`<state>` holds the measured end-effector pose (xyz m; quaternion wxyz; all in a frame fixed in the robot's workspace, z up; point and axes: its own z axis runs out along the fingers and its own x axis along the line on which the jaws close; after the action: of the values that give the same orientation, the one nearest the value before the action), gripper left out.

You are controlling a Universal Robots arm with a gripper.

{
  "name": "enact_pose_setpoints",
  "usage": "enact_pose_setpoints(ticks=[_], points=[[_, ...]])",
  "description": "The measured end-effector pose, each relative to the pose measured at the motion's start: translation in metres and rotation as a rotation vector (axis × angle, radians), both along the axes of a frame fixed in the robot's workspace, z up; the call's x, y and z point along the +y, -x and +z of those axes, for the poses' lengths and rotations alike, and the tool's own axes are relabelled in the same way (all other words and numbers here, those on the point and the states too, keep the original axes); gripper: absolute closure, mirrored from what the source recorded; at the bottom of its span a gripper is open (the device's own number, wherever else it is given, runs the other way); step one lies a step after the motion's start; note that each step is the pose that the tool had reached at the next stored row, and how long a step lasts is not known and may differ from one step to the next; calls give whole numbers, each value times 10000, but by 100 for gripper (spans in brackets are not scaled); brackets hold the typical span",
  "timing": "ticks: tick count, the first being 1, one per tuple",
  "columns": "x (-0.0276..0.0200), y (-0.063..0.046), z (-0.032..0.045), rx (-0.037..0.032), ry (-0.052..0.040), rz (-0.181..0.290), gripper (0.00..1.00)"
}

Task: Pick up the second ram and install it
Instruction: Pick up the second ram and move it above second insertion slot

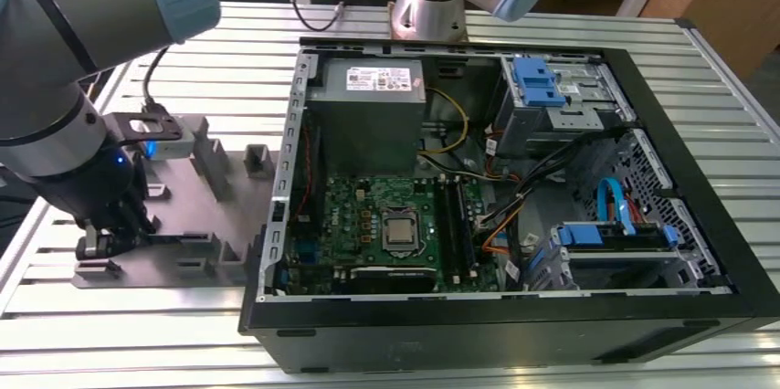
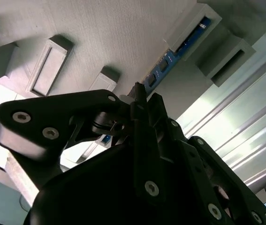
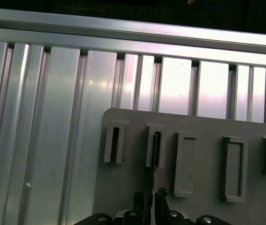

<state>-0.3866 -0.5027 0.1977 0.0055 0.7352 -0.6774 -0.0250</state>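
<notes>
Gripper (image 1: 100, 245) low over grey tray (image 1: 201, 211), lower left of exterior view. In both wrist views black fingers (image 2: 157, 104) nearly together, around second ram (image 2: 185, 43), not yet closed on it. Ram stands on edge in tray slot posts, blue strip running between fingers. Open PC case (image 1: 488, 320) centre-right of exterior frame, motherboard (image 1: 365, 211) inside. All on slatted metal table (image 1: 134, 352).

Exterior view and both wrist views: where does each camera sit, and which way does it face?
Exterior view: high up, looking down on table, open case and tray; the arm shows at the exterior view's left.
Second wrist view: at the wrist, looking along the gripper at tray and ram.
First wrist view: at the wrist, looking past the gripper at tray and table.
Both wrist views share gripper and tray.
</notes>
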Motion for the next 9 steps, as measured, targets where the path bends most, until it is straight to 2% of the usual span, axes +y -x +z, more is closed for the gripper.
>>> enact_pose_setpoints(ticks=[4, 9], points=[[2, -1, -62, 0, -38, 0, 79], [2, -1, -69, 2, -48, 0, 79]])
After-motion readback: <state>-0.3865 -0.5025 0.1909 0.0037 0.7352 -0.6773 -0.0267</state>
